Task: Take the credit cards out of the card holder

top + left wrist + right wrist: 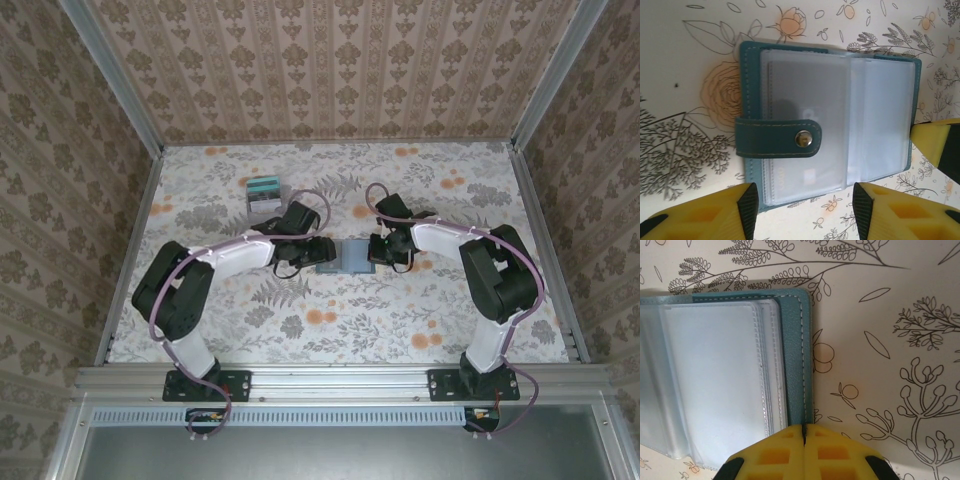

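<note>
The teal-blue card holder [345, 258] lies open and flat at the middle of the table, its clear sleeves [805, 100] facing up. A strap with a metal snap [803, 138] lies folded across its left panel. A pale card [807, 175] shows faintly through the frosted sleeve under the strap. My left gripper [805, 210] is open, its fingers [747, 205] on either side of the left panel's near edge and clear of it. My right gripper [803, 427] is shut, with its tip resting on the holder's right stitched border [797, 365].
A grey rectangle with a green band [264, 192] lies at the back left, behind the left arm. The floral tabletop [330, 320] is walled in by patterned panels and metal rails. My right gripper's yellow finger [935, 142] shows at the holder's right side.
</note>
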Available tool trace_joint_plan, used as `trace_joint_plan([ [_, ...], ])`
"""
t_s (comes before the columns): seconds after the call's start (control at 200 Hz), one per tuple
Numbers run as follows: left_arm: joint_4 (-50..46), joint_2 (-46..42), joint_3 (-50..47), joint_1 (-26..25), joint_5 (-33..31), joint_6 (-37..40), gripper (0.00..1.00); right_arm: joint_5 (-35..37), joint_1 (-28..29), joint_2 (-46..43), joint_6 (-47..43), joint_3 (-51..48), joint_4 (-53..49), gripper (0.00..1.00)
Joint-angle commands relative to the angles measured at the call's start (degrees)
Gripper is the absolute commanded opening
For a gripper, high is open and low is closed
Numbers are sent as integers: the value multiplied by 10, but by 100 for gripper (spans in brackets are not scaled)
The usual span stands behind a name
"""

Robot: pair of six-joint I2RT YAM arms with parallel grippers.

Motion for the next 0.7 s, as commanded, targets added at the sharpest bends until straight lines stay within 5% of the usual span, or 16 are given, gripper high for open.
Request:
trace_joint_plan([
  [0.0,0,14,21,-4,24,13,54,2,3,21,-4,4,-2,0],
  [0.695,-48,86,61,-2,46,32,54,-8,4,19,1,1,-2,0],
])
